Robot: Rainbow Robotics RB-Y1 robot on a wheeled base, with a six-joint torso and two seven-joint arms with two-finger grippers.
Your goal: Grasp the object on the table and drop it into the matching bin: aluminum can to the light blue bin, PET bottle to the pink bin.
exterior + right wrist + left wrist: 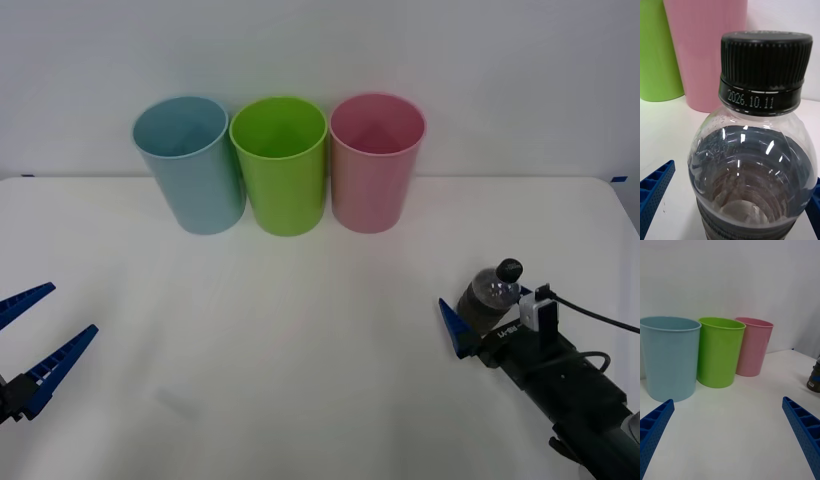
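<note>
The PET bottle [489, 296] stands upright on the white table [300, 340] at about 4 o'clock in the front view, well apart from the three bins lined up at 12 o'clock: light blue bin [190, 165], green bin [280, 165] and pink bin [376, 162], left to right, just beside one another. The right claw [478, 318] sits around the bottle with one blue finger on each side; its far finger is hidden behind the bottle in the front view, and in the right wrist view both fingers are cut off at the corners, so whether they press the bottle cannot be told. That view cuts off the bottle's lower body. The band under the black cap [766, 56] carries the printed date "2026.10.11". A dark label rings the bottle low down, its text unreadable.

The left claw [30, 340] hangs at 8 o'clock above the table, fingers spread wide apart, holding nothing. In the left wrist view the bottle's lower part shows, cut off at the edge.
</note>
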